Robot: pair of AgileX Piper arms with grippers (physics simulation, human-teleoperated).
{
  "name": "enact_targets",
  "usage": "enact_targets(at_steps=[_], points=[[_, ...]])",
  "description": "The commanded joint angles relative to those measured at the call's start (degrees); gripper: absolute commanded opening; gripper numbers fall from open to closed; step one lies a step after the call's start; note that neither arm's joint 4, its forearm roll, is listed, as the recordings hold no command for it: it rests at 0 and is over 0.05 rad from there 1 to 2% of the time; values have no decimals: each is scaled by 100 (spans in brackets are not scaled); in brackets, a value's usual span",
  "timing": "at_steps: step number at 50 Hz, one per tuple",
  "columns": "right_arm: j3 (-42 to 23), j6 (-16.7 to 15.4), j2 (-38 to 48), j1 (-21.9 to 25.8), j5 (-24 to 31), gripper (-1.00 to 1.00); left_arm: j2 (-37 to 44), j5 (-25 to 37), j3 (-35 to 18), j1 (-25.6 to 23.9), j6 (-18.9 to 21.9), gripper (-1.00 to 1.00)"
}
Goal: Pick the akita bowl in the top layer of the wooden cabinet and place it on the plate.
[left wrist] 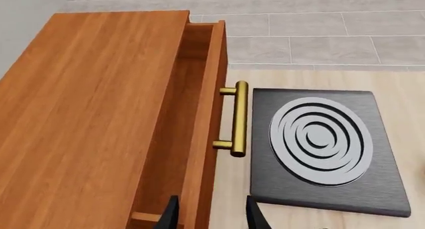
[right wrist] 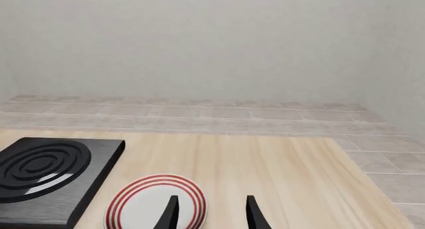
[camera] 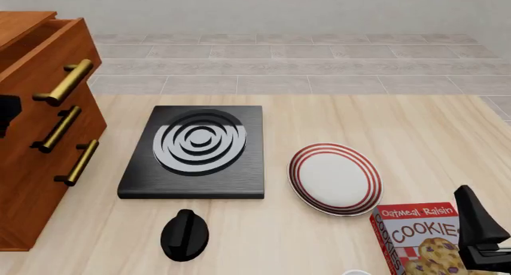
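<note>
The wooden cabinet [camera: 32, 167] stands at the table's left edge, and its top layer [camera: 60, 51] is pulled partly out. In the left wrist view the drawer's opening [left wrist: 189, 104] is a narrow slot behind the brass handle [left wrist: 239, 118]; the akita bowl is hidden. My left gripper [left wrist: 212, 216] is open, hovering above the drawer's front panel with one finger on each side of it. The plate [camera: 335, 178] lies right of centre. My right gripper [right wrist: 211, 213] is open and empty, low at the near right, pointing past the plate [right wrist: 156, 201].
A black square stove [camera: 195, 149] with white rings lies between cabinet and plate. A black rounded object [camera: 184, 233] sits near the front edge. A cookie box [camera: 419, 239] stands beside my right gripper [camera: 473, 212]. Two shut lower drawers [camera: 68, 144] sit below the top one.
</note>
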Motion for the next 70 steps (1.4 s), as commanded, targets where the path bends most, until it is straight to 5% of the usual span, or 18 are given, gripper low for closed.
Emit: enact_targets(at_steps=[1, 70], points=[[3, 5, 0, -6, -3, 100, 283, 94, 298, -333, 47, 100], [-56, 80, 10, -33, 19, 100, 834, -203, 208, -1309, -574, 100]])
